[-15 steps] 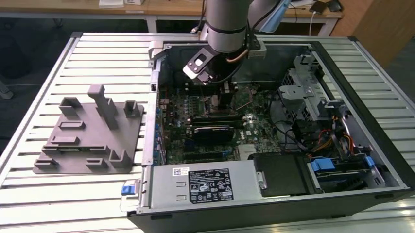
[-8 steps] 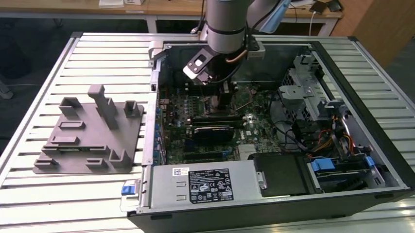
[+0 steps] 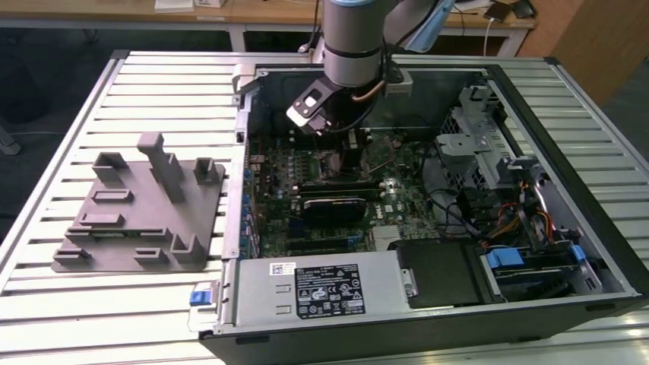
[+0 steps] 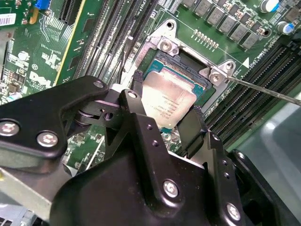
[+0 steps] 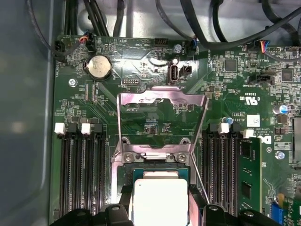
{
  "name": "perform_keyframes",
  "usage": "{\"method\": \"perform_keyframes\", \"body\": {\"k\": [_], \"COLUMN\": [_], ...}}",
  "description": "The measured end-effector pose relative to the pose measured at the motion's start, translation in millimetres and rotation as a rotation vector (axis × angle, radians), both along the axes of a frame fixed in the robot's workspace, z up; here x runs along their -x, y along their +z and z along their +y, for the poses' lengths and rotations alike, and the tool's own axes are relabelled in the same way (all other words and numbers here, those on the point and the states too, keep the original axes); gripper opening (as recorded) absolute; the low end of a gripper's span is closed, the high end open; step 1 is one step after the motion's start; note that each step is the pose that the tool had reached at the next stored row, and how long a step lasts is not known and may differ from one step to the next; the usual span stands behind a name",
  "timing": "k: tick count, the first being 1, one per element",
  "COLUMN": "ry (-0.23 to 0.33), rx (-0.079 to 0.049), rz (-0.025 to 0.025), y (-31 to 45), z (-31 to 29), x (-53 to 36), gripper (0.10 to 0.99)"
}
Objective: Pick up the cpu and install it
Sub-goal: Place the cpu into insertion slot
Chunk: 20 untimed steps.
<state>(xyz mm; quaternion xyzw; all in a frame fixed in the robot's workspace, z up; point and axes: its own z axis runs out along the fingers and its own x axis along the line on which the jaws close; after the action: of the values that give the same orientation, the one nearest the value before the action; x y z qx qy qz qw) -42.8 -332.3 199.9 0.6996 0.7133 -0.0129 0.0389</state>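
In both wrist views the cpu (image 4: 170, 100) (image 5: 160, 200), a flat silver square, sits between my two black fingers (image 4: 137, 84). My gripper (image 4: 167, 98) (image 5: 160, 203) is shut on its two opposite edges. The chip is level at the motherboard socket (image 4: 162, 60), inside the socket's metal frame. I cannot tell whether it rests in the socket or hangs just above it. The socket's load plate (image 5: 162, 100) stands flipped open, and its thin lever (image 4: 263, 89) sticks out to the side. In the exterior view my arm (image 3: 351, 46) reaches down into the open computer case, with the gripper (image 3: 335, 144) low over the board.
Memory slots (image 5: 84, 174) flank the socket on both sides, with one stick (image 5: 247, 172) fitted. Black cables (image 5: 207, 28) run along the case wall. The case holds a power supply (image 3: 315, 293) and a drive cage (image 3: 497, 152). A grey fixture plate (image 3: 142, 217) lies on the slatted table at the exterior view's left.
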Motion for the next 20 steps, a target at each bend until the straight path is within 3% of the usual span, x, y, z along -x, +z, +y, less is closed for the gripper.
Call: {"method": "perform_keyframes", "body": {"k": [9, 20], "ry": [0.0, 0.0], "rx": [0.004, 0.001], "rz": [0.0001, 0.0], "y": [-6.7, -8.1], "z": [1.7, 1.7], "x": [0.0, 0.0], "gripper": [0.541, 0.541]}}
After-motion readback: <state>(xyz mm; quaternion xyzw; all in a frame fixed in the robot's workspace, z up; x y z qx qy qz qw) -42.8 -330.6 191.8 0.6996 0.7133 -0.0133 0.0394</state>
